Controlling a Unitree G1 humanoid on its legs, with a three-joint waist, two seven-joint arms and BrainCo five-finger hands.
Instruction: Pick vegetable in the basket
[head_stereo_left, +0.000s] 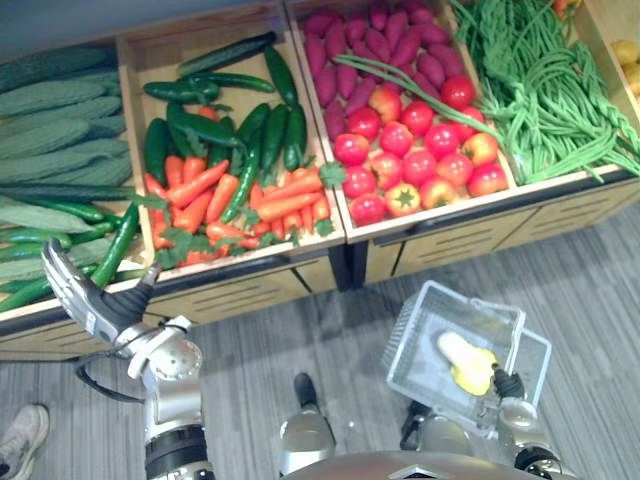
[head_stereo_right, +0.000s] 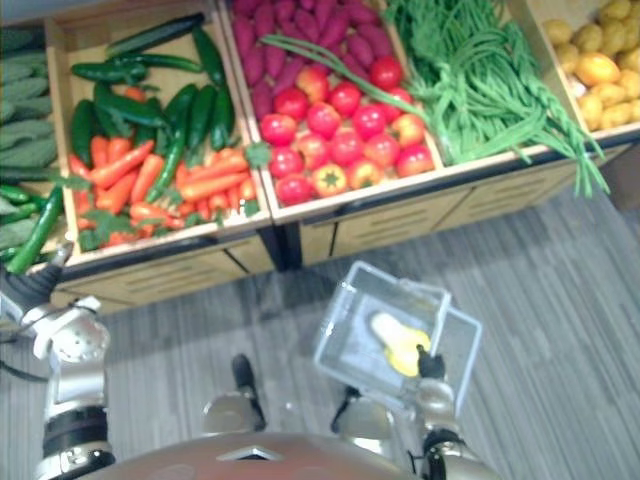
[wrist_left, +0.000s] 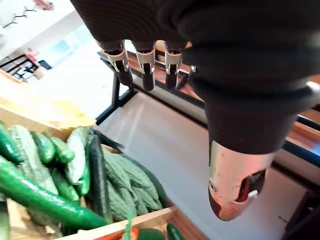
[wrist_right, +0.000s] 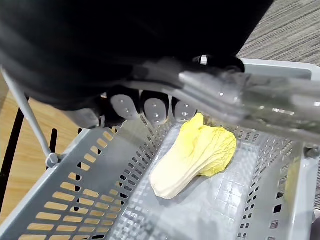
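Note:
My right hand (head_stereo_left: 507, 386) hangs low at the right, fingers (wrist_right: 150, 107) curled round the handle of a grey plastic basket (head_stereo_left: 440, 296). A pale yellow cabbage (wrist_right: 192, 157) lies on the basket's floor, also seen from above (head_stereo_left: 465, 362). My left hand (head_stereo_left: 88, 298) is raised at the left, in front of the crate edge by the long green cucumbers (head_stereo_left: 115, 245). Its fingers (wrist_left: 145, 70) are straight and hold nothing. Carrots (head_stereo_left: 215, 200) and dark cucumbers (head_stereo_left: 215, 130) fill the crate just right of that hand.
Wooden crates run across the back: bumpy gourds (head_stereo_left: 55, 120), tomatoes (head_stereo_left: 415, 150), purple sweet potatoes (head_stereo_left: 375, 40), green beans (head_stereo_left: 545, 90), yellow produce (head_stereo_right: 595, 70). Grey striped floor (head_stereo_left: 590, 300) lies before them. A person's shoe (head_stereo_left: 22, 440) shows at the lower left.

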